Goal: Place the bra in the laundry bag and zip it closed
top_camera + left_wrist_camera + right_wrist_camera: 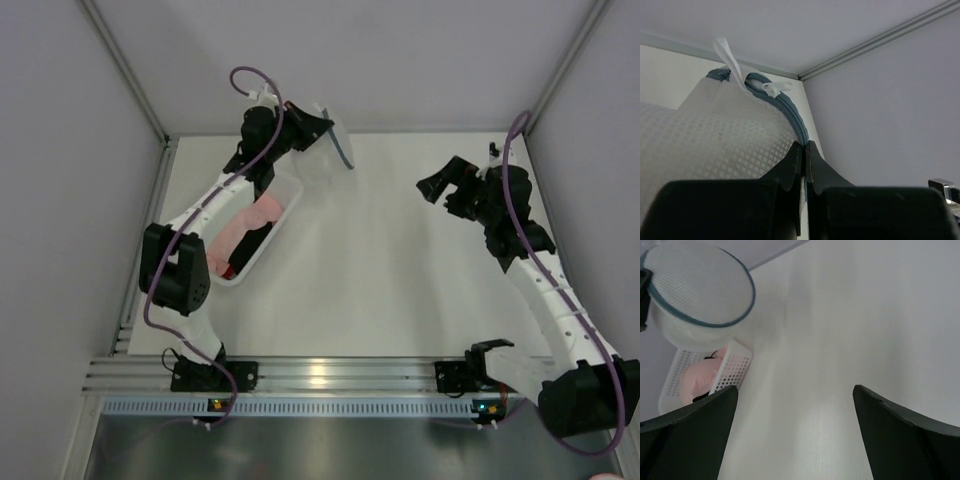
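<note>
L fingers [792, 162] pinch laundry bag [715, 135] rim; R fingers [900, 435] spread wide.

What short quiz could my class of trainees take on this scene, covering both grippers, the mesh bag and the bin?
1. True or false: the right gripper holds the laundry bag.
2. The left gripper grips the bag at its: A) mesh centre, B) zipper rim, C) white ribbon.
3. Fill in: the pink cloth lies in the ___.
Key: 1 false, it is open and empty. 2 B. 3 bin.
</note>
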